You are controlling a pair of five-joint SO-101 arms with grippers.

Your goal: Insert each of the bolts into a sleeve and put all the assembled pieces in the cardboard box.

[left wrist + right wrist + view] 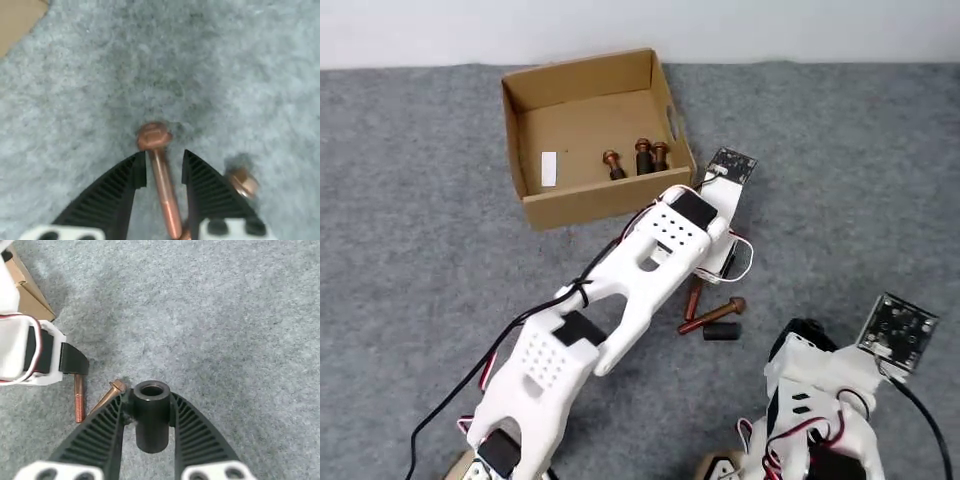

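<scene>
Desk point(410, 260), open room all round; box point(585, 205) at far side, just beyond my left hand point(164, 159), spread astride a flat-lying bolt point(155, 137), shank along the hand's axis, head pointing outward; right hand point(147, 400) close by, pinching the sleeve point(151, 425), bore facing up.

Soft, even light falls from overhead, bright but without hard edges. Inside the open brown cardboard box point(590, 205), the walls throw only weak shade on the floor. On the near side of the box, the white plastic left arm point(620, 300) lays a faint, diffuse shadow on the grey felt table cover point(410, 250). In the right wrist view, a darker smudge of shadow lies on the felt just beside the box corner. Farther from the box, the copper-coloured threaded bolt point(165, 195) carries a pale gleam along its shank. The short black cylindrical sleeve point(151, 415) has a dull sheen at its rim.
</scene>
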